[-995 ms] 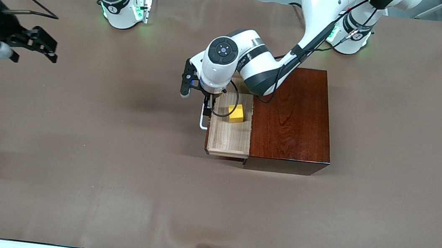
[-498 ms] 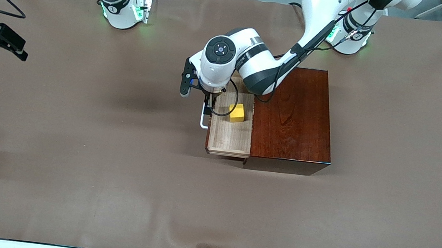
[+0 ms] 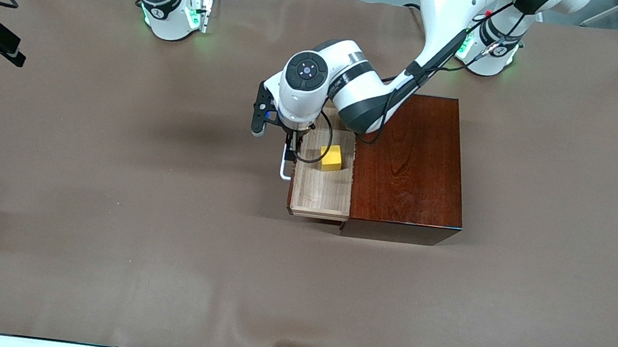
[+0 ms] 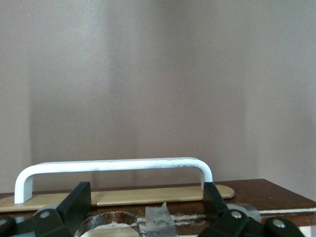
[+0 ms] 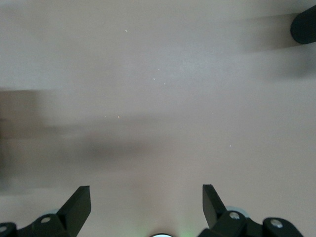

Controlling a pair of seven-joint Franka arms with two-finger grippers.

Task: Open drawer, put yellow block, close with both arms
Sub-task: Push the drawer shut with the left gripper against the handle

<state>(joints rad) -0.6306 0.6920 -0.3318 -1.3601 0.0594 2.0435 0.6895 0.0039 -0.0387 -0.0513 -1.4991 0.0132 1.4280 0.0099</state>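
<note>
One yellow block (image 3: 331,158) already lies in the drawer (image 3: 321,192), which stands pulled out of the dark box (image 3: 410,162), so closing seems to be what remains. The left gripper (image 3: 290,149) hangs at the white handle (image 4: 113,167), jaws spread wide and gripping nothing, probably placed to push. The right gripper (image 5: 146,210) waits over bare table (image 3: 105,201) toward its arm's end, jaws open, well apart from the drawer

The left arm (image 3: 418,51) reaches down, its left gripper (image 4: 144,200) spread wide just above the drawer handle (image 4: 113,167); the right gripper (image 5: 146,205), fingers parted, apparently waits well apart from that handle.
</note>
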